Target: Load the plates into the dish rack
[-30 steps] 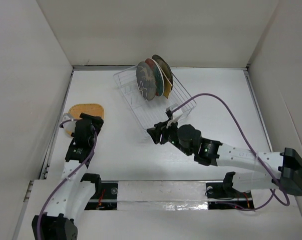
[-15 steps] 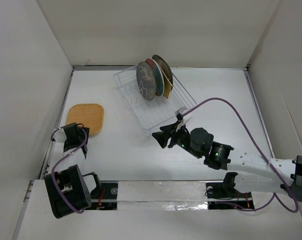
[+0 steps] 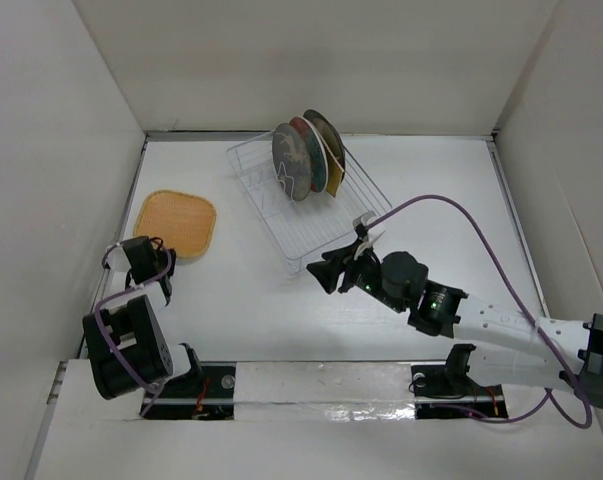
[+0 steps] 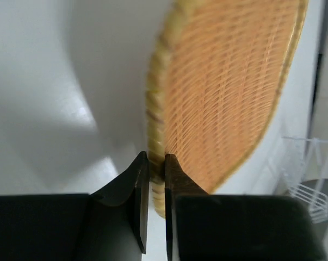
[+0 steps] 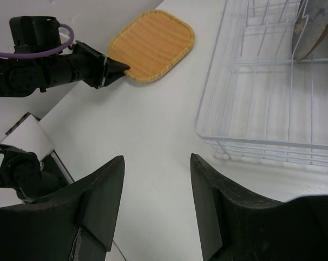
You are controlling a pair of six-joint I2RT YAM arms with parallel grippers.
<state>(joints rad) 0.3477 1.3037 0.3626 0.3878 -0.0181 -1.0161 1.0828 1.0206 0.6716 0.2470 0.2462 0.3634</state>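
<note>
Top view, with both wrist views. The woven plate [image 3: 176, 222] lies on the surface [image 3: 241, 300] at the left, and your left hand [image 4: 155, 163] is clamped on its near rim, one finger above the woven edge and one below. From that hand the plate extends toward 1 o'clock. Whether the held edge is already off the surface cannot be told. The dish rack [image 3: 356, 205] sits at about 3 o'clock from the plate and well apart from it, its long axis running from 11 o'clock to 5 o'clock. The upright plates [image 3: 303, 160] stand together at its 11 o'clock end, so the free prong rows are at the 5 o'clock end. Your right hand [image 5: 157, 163] hangs just beside the rack's near corner with its fingers spread and nothing between them. It is nearer the rack, but your left arm alone has the plate, so the coming move turns on carrying the plate toward 3 o'clock and tipping it on edge to match the prong rows. Compared with half a second ago, the plate has shifted slightly toward 12 o'clock and turned a little, and your left hand has followed it up from nearer the base. A full second ago that arm was stretched out, with the hand over the plate's near edge. Your right hand has barely moved in the last half second.
</note>
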